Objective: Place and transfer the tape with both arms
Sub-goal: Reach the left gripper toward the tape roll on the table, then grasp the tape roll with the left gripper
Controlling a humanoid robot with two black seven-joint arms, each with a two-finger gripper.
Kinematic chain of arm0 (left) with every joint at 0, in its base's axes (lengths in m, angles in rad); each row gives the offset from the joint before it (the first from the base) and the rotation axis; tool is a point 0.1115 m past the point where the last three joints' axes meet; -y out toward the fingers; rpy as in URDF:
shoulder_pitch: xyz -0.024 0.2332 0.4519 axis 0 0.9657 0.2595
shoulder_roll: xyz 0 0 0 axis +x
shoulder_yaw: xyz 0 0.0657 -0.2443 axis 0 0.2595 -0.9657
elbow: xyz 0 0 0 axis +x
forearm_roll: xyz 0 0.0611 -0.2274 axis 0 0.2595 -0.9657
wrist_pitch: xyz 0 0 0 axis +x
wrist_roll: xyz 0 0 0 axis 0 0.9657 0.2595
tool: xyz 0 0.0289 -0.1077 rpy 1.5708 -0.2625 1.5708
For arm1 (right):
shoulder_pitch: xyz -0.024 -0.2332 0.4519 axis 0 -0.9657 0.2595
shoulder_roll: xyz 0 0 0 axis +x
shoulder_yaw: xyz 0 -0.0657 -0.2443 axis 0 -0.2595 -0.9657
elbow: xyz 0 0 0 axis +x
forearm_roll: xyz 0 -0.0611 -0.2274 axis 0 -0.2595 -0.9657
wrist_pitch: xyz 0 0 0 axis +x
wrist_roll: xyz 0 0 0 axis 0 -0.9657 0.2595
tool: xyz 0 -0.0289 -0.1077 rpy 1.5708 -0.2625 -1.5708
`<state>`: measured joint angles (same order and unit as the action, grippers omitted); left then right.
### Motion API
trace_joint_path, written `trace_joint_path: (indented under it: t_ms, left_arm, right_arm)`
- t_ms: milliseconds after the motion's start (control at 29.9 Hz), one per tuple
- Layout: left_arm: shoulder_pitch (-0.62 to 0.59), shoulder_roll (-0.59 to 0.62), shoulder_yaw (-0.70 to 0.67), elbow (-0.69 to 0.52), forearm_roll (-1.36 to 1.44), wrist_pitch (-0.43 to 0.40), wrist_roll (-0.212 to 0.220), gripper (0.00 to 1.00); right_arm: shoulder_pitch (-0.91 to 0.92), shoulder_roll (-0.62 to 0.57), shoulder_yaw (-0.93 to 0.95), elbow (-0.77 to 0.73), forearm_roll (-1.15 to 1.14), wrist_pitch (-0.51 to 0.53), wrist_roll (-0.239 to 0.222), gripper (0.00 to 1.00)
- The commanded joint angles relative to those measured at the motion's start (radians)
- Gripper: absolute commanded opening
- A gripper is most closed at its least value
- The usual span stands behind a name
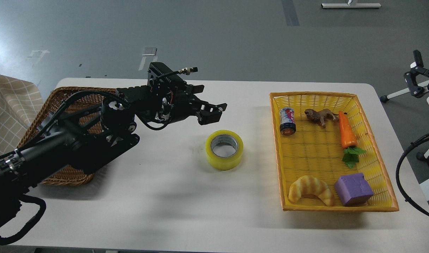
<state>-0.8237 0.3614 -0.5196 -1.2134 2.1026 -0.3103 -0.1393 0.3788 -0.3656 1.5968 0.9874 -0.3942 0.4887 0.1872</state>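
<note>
The tape (224, 149), a wide yellow translucent roll with a grey-white core, lies flat on the white table (165, 211) near its middle. My left gripper (211, 99) is open and empty. It hovers above the table just up and left of the tape, apart from it, with its fingers pointing right. My left arm reaches in over the brown basket. Of my right arm only a black jointed part (414, 79) and a cable loop (402, 165) show at the right edge. Its fingers cannot be made out.
A brown wicker basket (42, 112) sits at the table's left, partly under my left arm. A yellow basket (376, 154) at the right holds a small can (287, 121), a toy animal (320, 116), a carrot (347, 135), a croissant (310, 189) and a purple block (353, 188).
</note>
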Motion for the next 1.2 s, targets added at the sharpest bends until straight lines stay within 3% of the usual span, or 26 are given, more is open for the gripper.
trace_joint_path:
  t_ms: [0, 568, 936, 1170]
  left_arm:
    - [0.005, -0.038, 0.038, 0.006, 0.002, -0.007, 0.013, 0.98]
    - [0.009, -0.091, 0.168, 0.051, -0.006, -0.016, 0.187, 0.98]
    - [0.012, -0.105, 0.19, 0.081, -0.007, -0.016, 0.198, 0.97]
    - [0.021, -0.116, 0.196, 0.084, -0.007, -0.016, 0.208, 0.88]
  right_arm:
    - [0.0, 0.002, -0.001, -0.001, 0.0, 0.0, 0.0, 1.0]
    - [-0.008, 0.01, 0.0, -0.013, 0.0, 0.0, 0.0, 1.0]
    - [-0.008, 0.011, -0.002, -0.013, 0.0, 0.0, 0.0, 1.0]
    - [-0.008, 0.011, -0.002, -0.013, 0.0, 0.0, 0.0, 1.0]
